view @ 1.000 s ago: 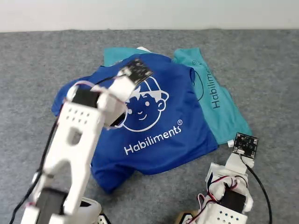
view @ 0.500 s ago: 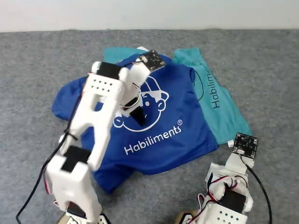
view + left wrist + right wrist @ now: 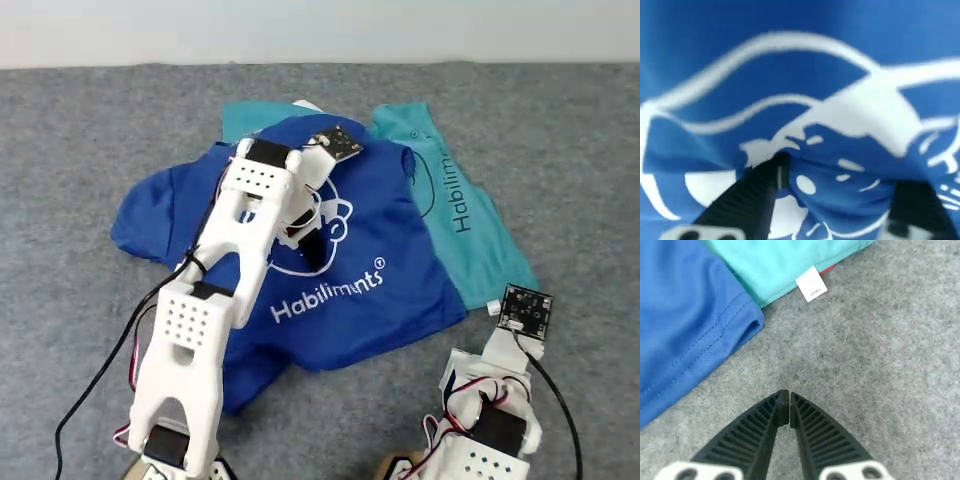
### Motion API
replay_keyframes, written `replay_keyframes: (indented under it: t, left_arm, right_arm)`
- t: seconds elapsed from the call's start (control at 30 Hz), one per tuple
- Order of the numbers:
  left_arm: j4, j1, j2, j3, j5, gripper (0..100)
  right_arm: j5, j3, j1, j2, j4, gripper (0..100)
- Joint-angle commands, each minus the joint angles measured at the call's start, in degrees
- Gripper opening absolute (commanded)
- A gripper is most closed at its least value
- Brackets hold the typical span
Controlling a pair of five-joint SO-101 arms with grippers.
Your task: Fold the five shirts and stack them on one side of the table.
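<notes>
A royal blue shirt [image 3: 390,215] with a white cartoon face and lettering lies spread across the middle of the table, on top of a teal shirt [image 3: 465,225] that sticks out behind it and to its right. My left gripper [image 3: 308,242] is down on the blue shirt's printed face. Its fingers stand open in the left wrist view, with a raised fold of blue fabric [image 3: 840,150] between them. My right gripper [image 3: 789,399] is shut on nothing, low over bare grey carpet just off the blue shirt's hem [image 3: 735,325] and the teal shirt's white tag [image 3: 811,284].
Grey carpet [image 3: 80,130] covers the table, with open room at the left, the far right and along the back. The right arm [image 3: 495,415] sits folded at the front right edge. A pale wall runs along the back.
The left arm has swung rightward and stretched out over the blue shirt, lowering its gripper onto the printed face. The lettering has wrinkled slightly. The right arm has not moved.
</notes>
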Motion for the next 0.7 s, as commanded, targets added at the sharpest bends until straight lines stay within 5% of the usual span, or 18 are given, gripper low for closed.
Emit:
replay_keyframes:
  t: [0.0,0.1,0.3,0.67]
  left_arm:
    - [0.35,0.09,3.16,-4.88,0.97,14]
    - [2.29,0.18,3.69,-8.48,0.97,1]
    - [9.85,-2.11,1.67,-17.1,1.41,1]
    - [9.93,-16.44,-18.29,-21.32,4.92,1]
  right_arm:
    - [0.44,0.79,0.84,-0.48,0.22,0.9]
    - [0.44,0.79,0.84,-0.48,0.22,0.9]
    - [0.44,0.79,0.84,-0.48,0.22,0.9]
    - [0.44,0.79,0.84,-0.48,0.22,0.9]
